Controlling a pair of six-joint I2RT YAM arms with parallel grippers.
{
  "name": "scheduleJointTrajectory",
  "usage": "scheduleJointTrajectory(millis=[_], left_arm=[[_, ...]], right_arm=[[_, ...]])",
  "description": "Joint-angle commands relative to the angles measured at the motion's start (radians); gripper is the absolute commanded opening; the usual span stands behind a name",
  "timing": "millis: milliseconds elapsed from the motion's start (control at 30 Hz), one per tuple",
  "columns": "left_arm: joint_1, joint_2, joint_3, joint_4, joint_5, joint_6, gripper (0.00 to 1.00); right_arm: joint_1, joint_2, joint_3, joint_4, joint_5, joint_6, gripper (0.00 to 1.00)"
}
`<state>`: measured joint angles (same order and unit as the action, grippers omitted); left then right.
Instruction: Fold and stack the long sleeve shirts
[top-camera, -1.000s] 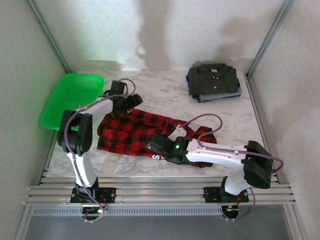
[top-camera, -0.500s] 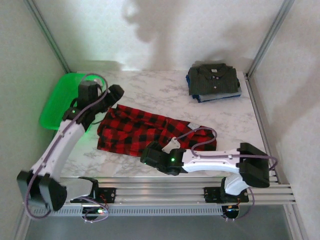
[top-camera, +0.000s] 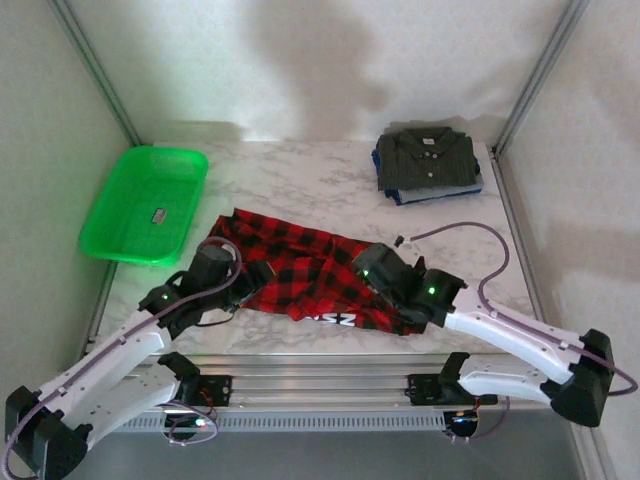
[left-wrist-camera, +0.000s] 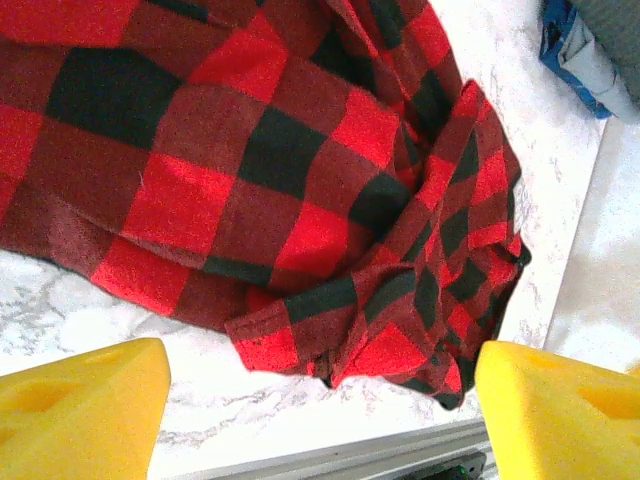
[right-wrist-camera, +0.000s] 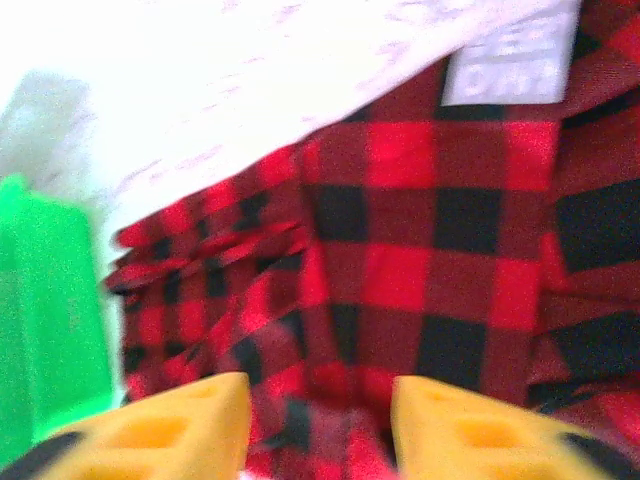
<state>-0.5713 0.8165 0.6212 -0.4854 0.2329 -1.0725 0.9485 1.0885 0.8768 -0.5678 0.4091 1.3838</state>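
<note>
Item 1, left gripper (left-wrist-camera: 320, 405): fingers set wide apart, nothing between them. It hangs well above the near left edge of the plaid shirt, not touching the cloth. In the top view it (top-camera: 252, 282) sits at the shirt's left end.

Item 2, right gripper (right-wrist-camera: 320, 420): fingers apart by a moderate gap, with plaid cloth seen through the gap. Whether the tips touch the fabric cannot be told. From above it (top-camera: 362, 268) is over the shirt's middle right.

Item 3, red-and-black plaid shirt (top-camera: 300, 265): lies unfolded and rumpled across the near centre of the marble table (top-camera: 320, 185), its lower corner bunched in the left wrist view (left-wrist-camera: 300, 200).
- White lettering (top-camera: 335, 319) on the near hem: too small to read.
- White neck label (right-wrist-camera: 510, 60): print blurred, unreadable.

Item 4, folded grey-olive collared shirt (top-camera: 428, 155): at the far right corner, stacked on a blue garment (top-camera: 440, 194), well apart from the plaid shirt.

Item 5, green basket (top-camera: 105, 225): at the far left, bearing a small sticker (top-camera: 157, 215), unreadable.
</note>
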Motion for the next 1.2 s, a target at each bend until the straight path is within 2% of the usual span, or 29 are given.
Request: scheduleJointTrajectory(millis=[0, 133, 267, 433, 733, 933, 1067, 1167], left_arm=[[-0.056, -0.053, -0.024, -0.006, -0.053, -0.094, 0.8], [-0.142, -0.08, -0.08, -0.005, -0.069, -0.146, 0.8], [-0.222, -0.099, -0.149, 0.054, -0.087, -0.226, 0.8], [-0.271, -0.122, -0.188, 0.1, -0.12, -0.3, 0.8], [-0.284, -0.189, -0.22, 0.062, -0.177, -0.368, 0.8], [-0.285, -0.208, -0.254, 0.102, -0.166, -0.412, 0.81], [-0.296, -0.188, -0.255, 0.132, -0.145, -0.413, 0.81], [-0.314, -0.156, -0.267, 0.174, -0.102, -0.415, 0.81]], right_arm=[[-0.118, 0.093, -0.035, 0.084, -0.272, -0.266, 0.28], [-0.187, 0.271, 0.012, 0.135, -0.433, -0.4, 0.2], [-0.197, 0.443, 0.089, 0.15, -0.488, -0.482, 0.17], [-0.186, 0.563, 0.137, 0.188, -0.549, -0.514, 0.13], [-0.047, 0.464, 0.056, 0.206, -0.613, -0.528, 0.13], [0.069, 0.44, -0.014, 0.23, -0.641, -0.498, 0.13], [0.106, 0.381, -0.043, 0.217, -0.616, -0.465, 0.13], [0.105, 0.302, -0.051, 0.124, -0.516, -0.438, 0.13]])
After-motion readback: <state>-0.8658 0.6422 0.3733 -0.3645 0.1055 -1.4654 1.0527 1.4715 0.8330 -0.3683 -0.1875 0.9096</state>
